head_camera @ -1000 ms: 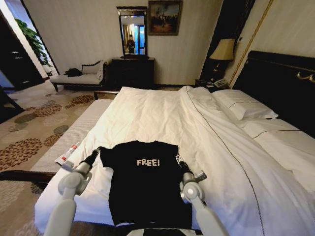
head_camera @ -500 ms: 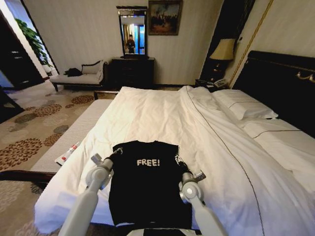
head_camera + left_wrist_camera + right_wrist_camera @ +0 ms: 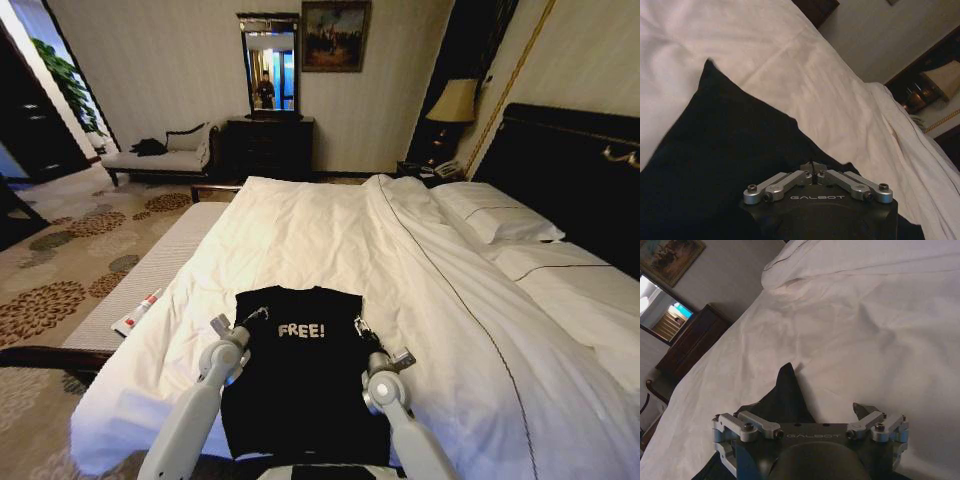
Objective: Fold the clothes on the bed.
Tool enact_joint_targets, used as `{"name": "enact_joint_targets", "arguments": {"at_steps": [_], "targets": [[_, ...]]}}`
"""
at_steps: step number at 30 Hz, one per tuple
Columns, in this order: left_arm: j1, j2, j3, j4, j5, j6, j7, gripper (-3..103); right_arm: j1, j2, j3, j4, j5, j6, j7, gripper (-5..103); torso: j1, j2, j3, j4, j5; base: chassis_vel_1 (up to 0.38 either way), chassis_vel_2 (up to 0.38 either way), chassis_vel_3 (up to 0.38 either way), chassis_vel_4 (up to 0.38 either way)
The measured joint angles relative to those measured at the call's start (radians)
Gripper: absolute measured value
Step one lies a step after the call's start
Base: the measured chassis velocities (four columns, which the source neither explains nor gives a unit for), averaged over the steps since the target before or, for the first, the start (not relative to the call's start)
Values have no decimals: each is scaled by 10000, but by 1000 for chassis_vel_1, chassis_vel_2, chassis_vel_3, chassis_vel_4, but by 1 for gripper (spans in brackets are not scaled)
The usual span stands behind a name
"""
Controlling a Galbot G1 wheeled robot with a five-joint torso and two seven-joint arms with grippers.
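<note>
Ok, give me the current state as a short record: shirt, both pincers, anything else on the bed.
shirt: black T-shirt lies lettering-up at the near edge of the bed, left sleeve folded inward
left pincer: over the shirt's left shoulder, shut on shirt fabric
right pincer: at the shirt's right sleeve, open
other: small red-and-white tube beside the bed's left edge

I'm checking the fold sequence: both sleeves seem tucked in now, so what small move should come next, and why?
Probably let go and lift the left pincer: its linkage looks closed on the black T-shirt, whose left edge already lies folded inward on the bed. The right pincer looks spread open at the right edge.
</note>
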Motion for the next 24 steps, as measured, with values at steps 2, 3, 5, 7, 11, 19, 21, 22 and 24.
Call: {"name": "enact_joint_targets", "arguments": {"at_steps": [2,3,5,7,11,19,21,22,24], "targets": [[116,-84,113,-16,238,-52,-2,0,-37,40,17,-7,-40,5,-1,100,-1,-1,0,1,0,0,0,0,0],[145,-107,120,-45,289,-61,-12,-1,-51,46,22,-7,-46,7,-1,100,-1,-1,0,1,0,0,0,0,0],[218,-142,102,-147,330,-52,-31,4,-75,50,27,-7,-53,8,-2,100,-1,0,-1,0,0,0,0,0,0],[367,-186,-68,-348,353,53,-61,15,-88,51,29,-7,-61,10,-3,100,-1,-1,0,0,0,0,0,0,0],[705,-314,-701,-881,-159,262,-60,26,-94,65,23,-10,-79,12,-5,100,-1,0,-1,0,0,0,0,0,0],[1487,-542,-2064,-1660,-1105,338,-62,53,-132,86,-32,-22,-118,17,-14,100,-2,0,-1,2,0,0,0,0,0],[1582,-501,-2240,-1447,-1147,338,-164,64,-128,86,-61,-18,-119,18,-16,100,-2,0,-1,2,0,0,0,0,0],[1641,-464,-2282,-1262,-1137,337,-216,70,-121,82,-71,-6,-119,18,-17,100,-1,0,0,2,-1,0,0,0,0],[1685,-454,-2265,-1071,-1052,336,-246,76,-114,79,-78,14,-119,18,-18,100,-1,0,-1,2,-1,0,0,0,0]]}}
